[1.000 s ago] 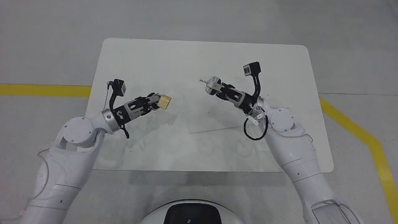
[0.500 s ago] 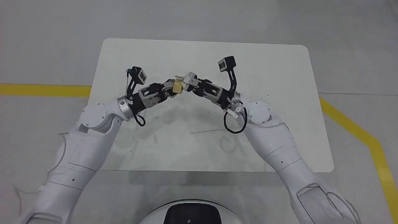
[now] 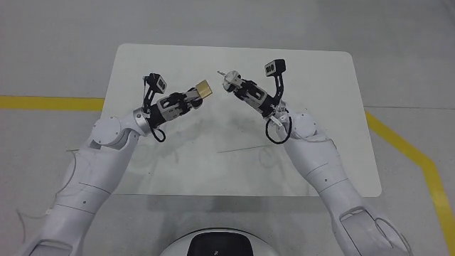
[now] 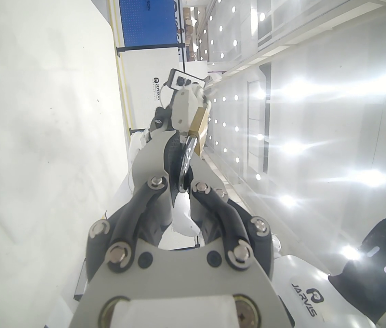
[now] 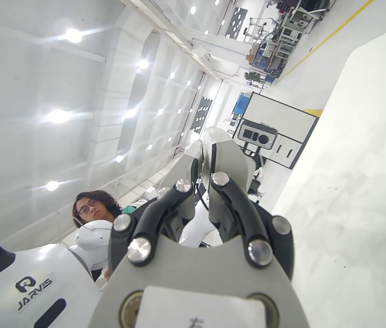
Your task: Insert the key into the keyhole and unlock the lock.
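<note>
Brass is what the lock (image 3: pixel 203 87) is made of, and the left gripper (image 3: pixel 190 97) holds it up over the white table (image 3: pixel 313 71). In the left wrist view its fingers are pinched tight on the lock's silver loop. The yellow body sticks out past the tips. The right gripper (image 3: pixel 232 82) is squeezed on the little silver key (image 3: pixel 222 75), and the key's thin end pokes out past its fingertips. There is a small gap between the key and the lock, so they do not touch.

I think the step in hand is getting the key into the keyhole. It does not look done, since the key is out in the open air. I cannot tell if the loop has popped open, and I cannot see the keyhole.

Next, the key tip has to aim right at the keyhole. Then the two arms have to come together in a straight line. The key should go all the way in before it turns. The left gripper must hold firm so the lock does not swing.

The picture from half a second ago shows the two grippers meeting in the middle, key against lock. Now they are apart again. The picture from one second ago shows them much wider apart than now.
</note>
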You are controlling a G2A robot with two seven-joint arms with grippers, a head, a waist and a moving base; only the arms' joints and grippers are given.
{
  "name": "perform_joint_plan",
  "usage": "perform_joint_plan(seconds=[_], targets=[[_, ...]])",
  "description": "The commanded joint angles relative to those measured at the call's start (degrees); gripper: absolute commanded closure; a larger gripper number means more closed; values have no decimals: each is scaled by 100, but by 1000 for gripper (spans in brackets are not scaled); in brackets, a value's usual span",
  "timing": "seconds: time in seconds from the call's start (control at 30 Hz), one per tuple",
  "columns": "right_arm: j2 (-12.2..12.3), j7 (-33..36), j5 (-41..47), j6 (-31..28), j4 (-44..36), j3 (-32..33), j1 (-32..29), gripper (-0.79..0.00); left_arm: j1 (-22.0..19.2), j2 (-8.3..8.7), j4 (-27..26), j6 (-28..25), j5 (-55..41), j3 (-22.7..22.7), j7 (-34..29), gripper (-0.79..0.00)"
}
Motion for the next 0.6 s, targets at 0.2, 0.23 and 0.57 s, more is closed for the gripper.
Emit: perform_joint_plan(seconds=[0.2, 0.23, 0.57], targets=[[-171, -735, -658, 469, 207, -369, 171, 0, 299, 57, -339, -274, 325, -100, -110, 0], [-201, -717, -654, 492, 196, -438, 180, 0, 330, 63, -381, -284, 360, -109, -102, 0], [-336, 383, 279, 401, 29, -558, 111, 0, 511, 97, -547, -197, 766, -151, 227, 0]])
